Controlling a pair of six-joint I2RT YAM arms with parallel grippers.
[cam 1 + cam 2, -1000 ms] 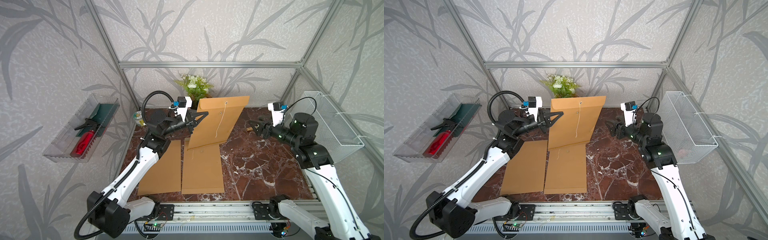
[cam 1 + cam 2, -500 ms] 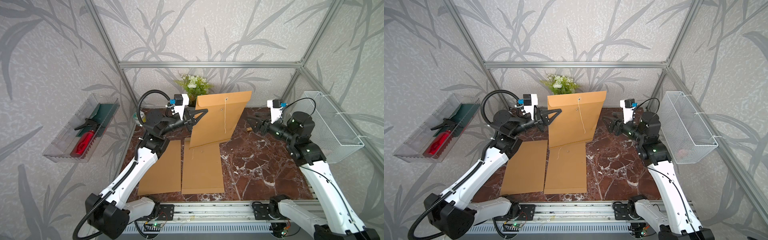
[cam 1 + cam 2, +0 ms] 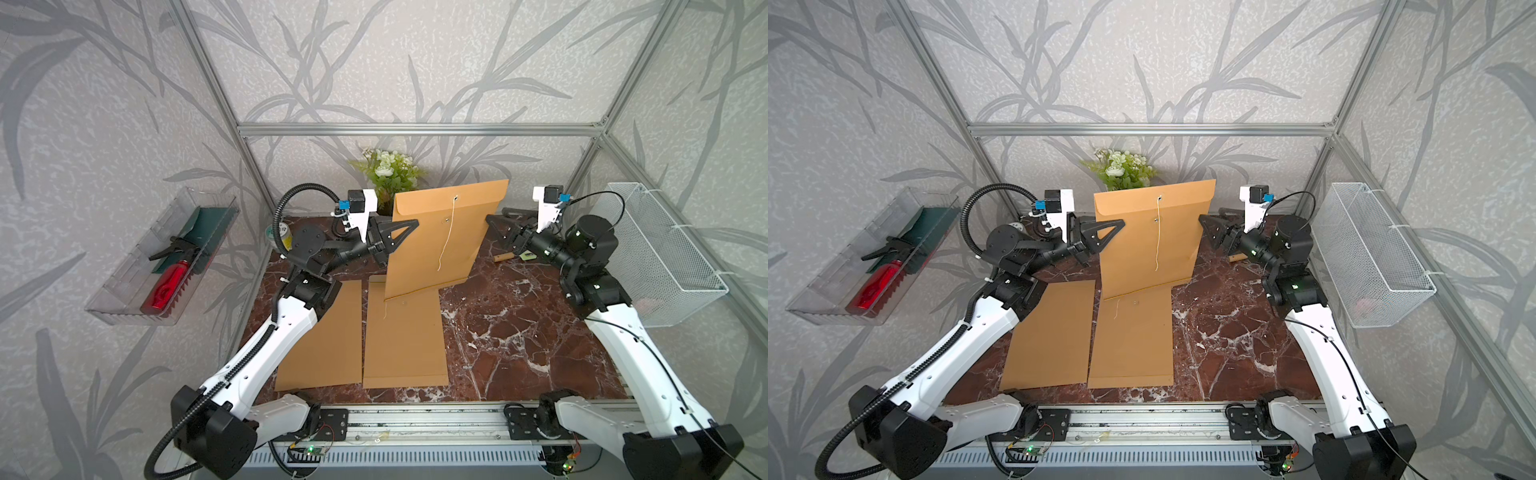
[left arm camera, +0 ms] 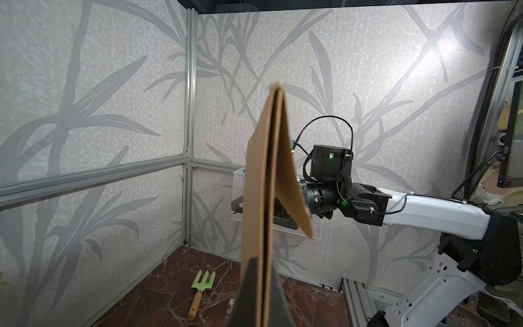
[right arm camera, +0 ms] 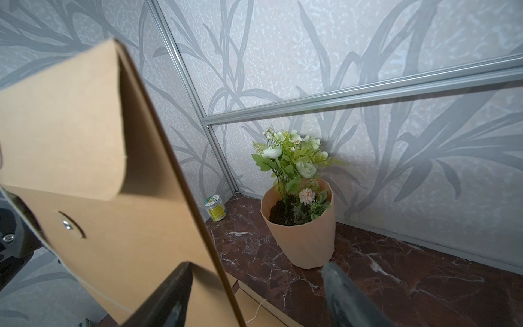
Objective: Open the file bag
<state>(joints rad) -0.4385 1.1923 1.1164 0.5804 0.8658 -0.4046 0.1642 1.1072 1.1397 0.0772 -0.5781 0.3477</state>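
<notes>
The file bag (image 3: pixel 444 237) (image 3: pixel 1150 237) is a brown paper envelope held upright above the marble table. Its white string (image 3: pixel 446 241) hangs loose down the front. My left gripper (image 3: pixel 411 224) (image 3: pixel 1119 224) is shut on the bag's left edge. In the left wrist view the bag (image 4: pixel 263 198) runs edge-on out of the shut left gripper (image 4: pixel 259 266), its flap (image 4: pixel 291 195) standing slightly off. My right gripper (image 3: pixel 494 218) (image 3: pixel 1206 218) is open at the bag's right edge. In the right wrist view that edge (image 5: pixel 198 226) lies between the spread fingers of the right gripper (image 5: pixel 256 273).
Two more brown envelopes (image 3: pixel 322 332) (image 3: pixel 405 332) lie flat on the table. A flower pot (image 3: pixel 388 174) and a small jar (image 5: pixel 215 208) stand at the back. A garden fork (image 4: pixel 201 291) lies back right. A wire basket (image 3: pixel 660 253) and a clear tray (image 3: pixel 166 257) hang on the walls.
The left gripper has lifted the bag higher and more upright. The right gripper has risen and come in to the bag's right edge, opening slightly wider.
</notes>
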